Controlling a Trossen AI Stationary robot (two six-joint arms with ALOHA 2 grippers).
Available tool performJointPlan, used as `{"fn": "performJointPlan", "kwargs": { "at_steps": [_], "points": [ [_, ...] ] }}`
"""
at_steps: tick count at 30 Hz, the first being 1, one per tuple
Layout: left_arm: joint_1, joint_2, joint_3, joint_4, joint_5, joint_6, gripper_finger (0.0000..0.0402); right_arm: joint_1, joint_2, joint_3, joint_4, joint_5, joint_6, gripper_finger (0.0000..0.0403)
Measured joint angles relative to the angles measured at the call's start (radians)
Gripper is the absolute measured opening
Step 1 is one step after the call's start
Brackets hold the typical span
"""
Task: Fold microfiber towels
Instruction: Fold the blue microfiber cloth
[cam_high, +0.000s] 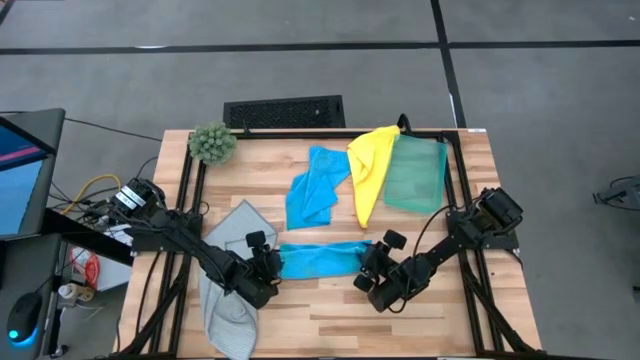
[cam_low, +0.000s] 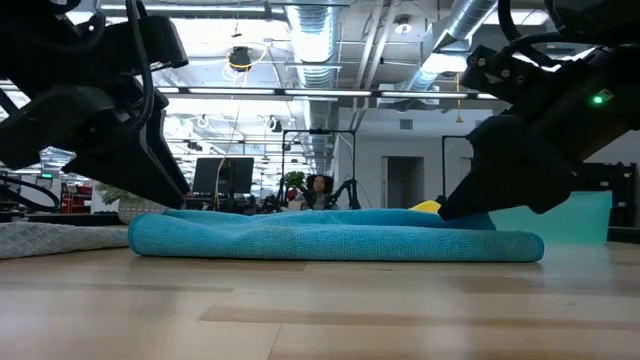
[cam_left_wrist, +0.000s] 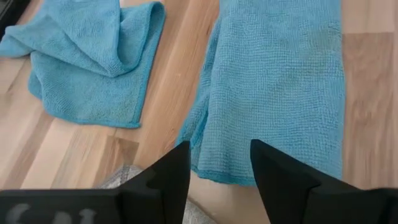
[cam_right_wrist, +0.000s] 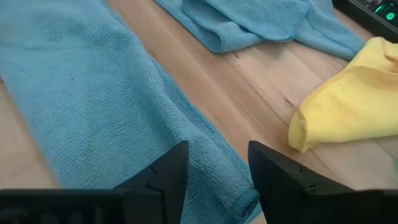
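Observation:
A bright blue towel (cam_high: 320, 260) lies on the wooden table (cam_high: 400, 320) as a long folded strip, near the front middle. My left gripper (cam_left_wrist: 219, 146) stands open at its left end (cam_left_wrist: 211, 174); my right gripper (cam_right_wrist: 217, 146) stands open at its right end (cam_right_wrist: 217, 186). Both point slanting down. A second blue towel (cam_high: 315, 190) lies crumpled behind it. A yellow towel (cam_high: 370, 170) and a teal green plastic bin lie at the back right. A pale grey towel (cam_high: 230, 280) lies under my left arm. My left gripper has its open fingers (cam_left_wrist: 177, 168) over the strip's left end edge; I cannot tell whether they touch the cloth. My right gripper has its open fingers (cam_right_wrist: 174, 171) over the strip's right end; whether they touch it I cannot tell either.
A fuzzy green plant (cam_high: 212, 143) stands at the back left corner. A black slotted block (cam_high: 284, 112) lies beyond the far edge. Bare wood (cam_high: 330, 315) runs along the near edge in front of the strip.

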Motion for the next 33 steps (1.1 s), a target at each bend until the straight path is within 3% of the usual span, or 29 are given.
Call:
{"fn": "performJointPlan", "kwargs": {
  "at_steps": [4,14,18,24,33],
  "points": [
    [0.000,0.000,0.023,0.021,-0.006,0.027,0.0162,-0.008,0.000,0.000,-0.012,0.016,0.021,0.0194],
    [0.001,0.000,0.028,0.298,-0.026,0.230,0.0162,-0.019,-0.129,0.000,-0.112,0.122,0.023,0.0187],
    [0.014,0.009,0.000,0.383,-0.023,0.248,0.0162,-0.002,-0.158,-0.002,-0.065,0.132,0.024,0.0185],
    [0.023,0.030,-0.078,0.518,-0.038,0.245,0.0162,0.045,-0.045,-0.004,0.050,0.197,0.059,0.0183],
    [0.059,0.029,-0.153,0.556,-0.014,0.217,0.0162,-0.019,0.166,-0.003,0.070,0.204,0.252,0.0167]
  ]
}}
